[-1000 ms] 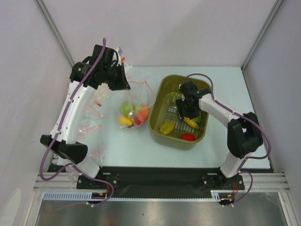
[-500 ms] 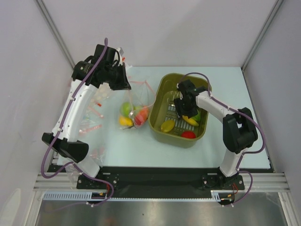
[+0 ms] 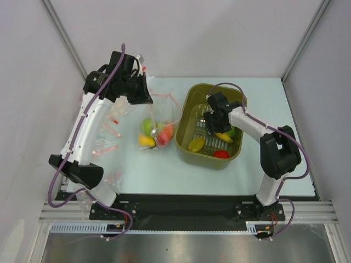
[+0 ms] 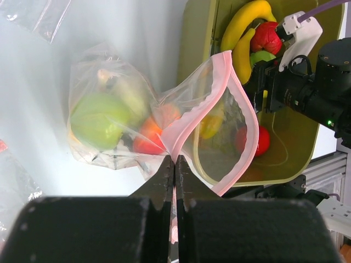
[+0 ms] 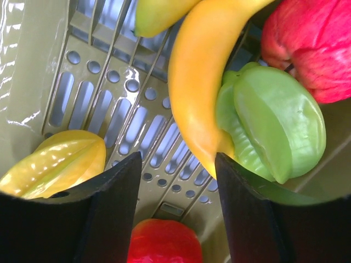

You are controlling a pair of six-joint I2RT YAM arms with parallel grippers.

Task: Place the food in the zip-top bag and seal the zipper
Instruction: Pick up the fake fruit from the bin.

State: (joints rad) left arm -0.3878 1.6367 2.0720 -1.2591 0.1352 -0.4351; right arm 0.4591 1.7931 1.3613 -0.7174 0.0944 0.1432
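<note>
Lab cell: white panels (image 3: 192,33), aluminium frame (image 3: 306,38)

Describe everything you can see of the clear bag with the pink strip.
The clear bag is crinkly plastic with a pink strip along its open mouth. It lies on the table beside the green tub. The left gripper pinches the strip, holding the mouth up. Inside: a green fruit, a yellow fruit, an orange-red fruit.

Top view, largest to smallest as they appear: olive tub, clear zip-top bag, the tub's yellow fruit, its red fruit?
1. olive tub
2. zip-top bag
3. yellow fruit
4. red fruit
</note>
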